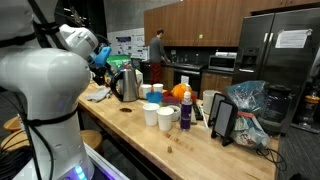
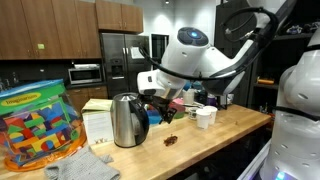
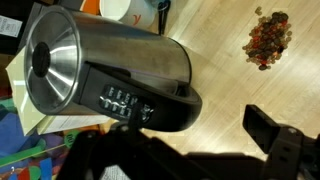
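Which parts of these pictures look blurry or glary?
Wrist view: the kettle shows soft streaks of glare, and the dark jaws at the bottom are out of focus. In both exterior views, the near white arm looms blurred.

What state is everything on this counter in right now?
Kettle, upright, lid shut.
End effector, open, next to the kettle, not gripping it.
Cups, upright, tops open.
Crumbs, in a small loose pile.
Fridge, doors shut.
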Robot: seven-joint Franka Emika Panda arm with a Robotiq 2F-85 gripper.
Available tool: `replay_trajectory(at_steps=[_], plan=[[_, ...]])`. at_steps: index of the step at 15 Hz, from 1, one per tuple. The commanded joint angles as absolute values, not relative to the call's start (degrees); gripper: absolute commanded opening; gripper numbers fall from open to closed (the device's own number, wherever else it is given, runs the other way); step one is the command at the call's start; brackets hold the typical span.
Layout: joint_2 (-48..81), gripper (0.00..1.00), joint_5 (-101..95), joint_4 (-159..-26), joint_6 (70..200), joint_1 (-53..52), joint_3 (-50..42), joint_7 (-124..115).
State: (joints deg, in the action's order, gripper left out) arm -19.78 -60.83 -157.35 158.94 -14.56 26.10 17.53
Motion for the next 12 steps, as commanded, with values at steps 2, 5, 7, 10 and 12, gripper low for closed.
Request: replay_trajectory(at_steps=[2, 5, 7, 10, 12], plan=[[-19.1, 1.0, -62.7, -156.8, 159.3, -13.6, 26.7, 15.8], [-18.7, 1.0, -62.9, -156.6, 159.4, -13.5, 26.8, 15.6], [-18.4, 1.0, -62.9, -156.6, 159.5, -13.5, 26.7, 15.7], [-17.6, 1.0, -63.1, -156.5, 159.7, -13.4, 26.7, 15.5], [-17.2, 1.0, -63.2, -156.4, 159.7, -13.4, 26.7, 15.4]])
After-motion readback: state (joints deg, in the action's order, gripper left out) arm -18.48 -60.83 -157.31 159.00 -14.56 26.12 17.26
